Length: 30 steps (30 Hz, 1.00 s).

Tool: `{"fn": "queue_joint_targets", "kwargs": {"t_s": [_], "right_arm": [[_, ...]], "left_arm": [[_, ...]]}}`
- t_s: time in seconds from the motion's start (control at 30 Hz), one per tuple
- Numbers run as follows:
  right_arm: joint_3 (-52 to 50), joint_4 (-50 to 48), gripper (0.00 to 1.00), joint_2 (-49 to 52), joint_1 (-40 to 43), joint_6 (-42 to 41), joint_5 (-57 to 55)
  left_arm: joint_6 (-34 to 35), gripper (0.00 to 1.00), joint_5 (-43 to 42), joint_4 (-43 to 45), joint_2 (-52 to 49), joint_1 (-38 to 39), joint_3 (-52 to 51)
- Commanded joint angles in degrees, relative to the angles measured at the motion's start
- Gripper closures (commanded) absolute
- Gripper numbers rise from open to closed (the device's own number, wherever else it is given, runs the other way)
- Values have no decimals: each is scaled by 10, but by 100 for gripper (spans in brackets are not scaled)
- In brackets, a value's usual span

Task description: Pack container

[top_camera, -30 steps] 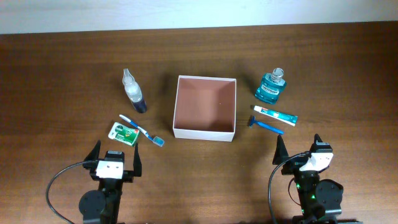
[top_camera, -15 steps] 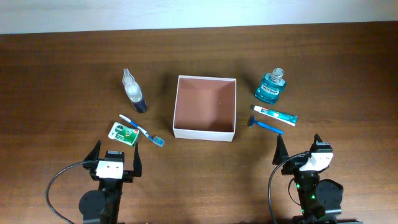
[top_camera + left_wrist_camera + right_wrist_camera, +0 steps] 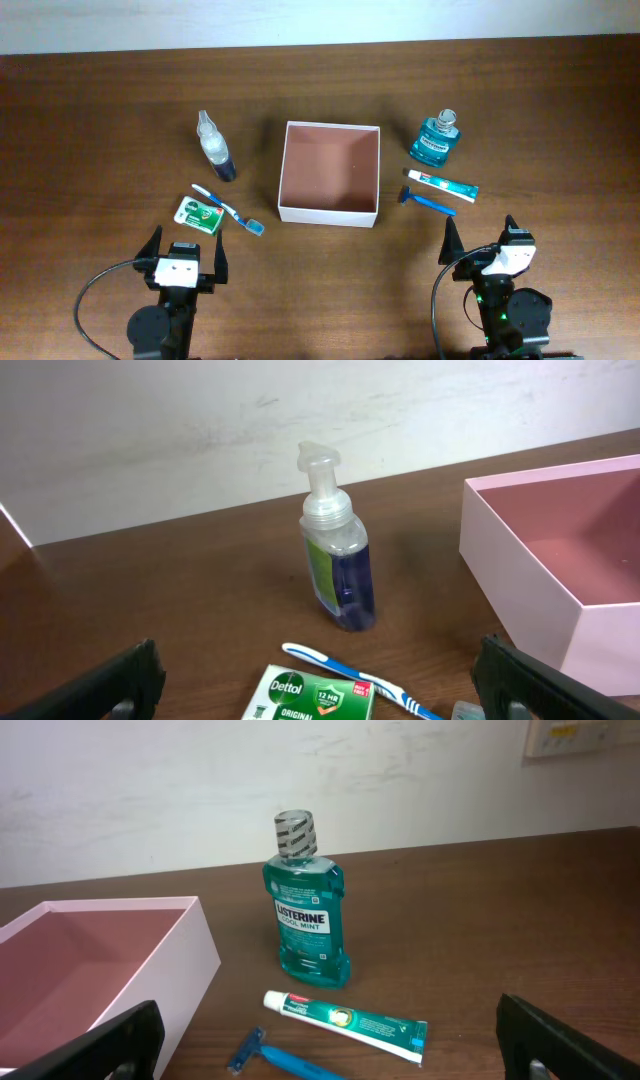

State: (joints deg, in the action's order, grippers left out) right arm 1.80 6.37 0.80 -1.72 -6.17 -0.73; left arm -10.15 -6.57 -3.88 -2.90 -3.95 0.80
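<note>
Both left gripper [image 3: 185, 248] and right gripper [image 3: 478, 236] are spread, empty; the container [image 3: 328, 213] is judged light, rigid, best pinched by one wall.

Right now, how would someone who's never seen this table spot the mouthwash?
Find the white square box in the middle of the table, then look to its right, where three things sit. The mouthwash is the one farthest back: a teal bottle standing upright, while the toothpaste and blue razor lie flat.

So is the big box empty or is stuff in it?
Empty: the container shows only its bare pinkish floor from overhead, with nothing lying inside.
</note>
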Motion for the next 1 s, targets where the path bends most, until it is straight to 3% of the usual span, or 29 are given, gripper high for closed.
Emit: {"fn": "queue_joint_targets", "kwargs": {"t_s": [0.0, 0.1, 0.27, 0.5, 0.63, 0.8, 0.97], "right_arm": [[-5, -1, 2, -2, -5, -1, 2], [-5, 3, 2, 0, -5, -9, 11], [-5, -6, 1, 10, -5, -98, 54], [19, -12, 2, 40, -5, -89, 74], [106, -10, 2, 116, -5, -89, 56], [286, 23, 2, 298, -5, -89, 2], [518, 156, 2, 515, -5, -89, 3]], "left_arm": [[3, 1, 6, -2, 0, -2, -3], [3, 1, 6, -2, 0, -2, -3], [3, 0, 6, -2, 1, -2, -3], [3, 1, 6, -2, 0, -2, -3], [3, 1, 6, -2, 0, -2, -3], [3, 1, 6, -2, 0, -2, -3], [3, 1, 6, -2, 0, -2, -3]]}}
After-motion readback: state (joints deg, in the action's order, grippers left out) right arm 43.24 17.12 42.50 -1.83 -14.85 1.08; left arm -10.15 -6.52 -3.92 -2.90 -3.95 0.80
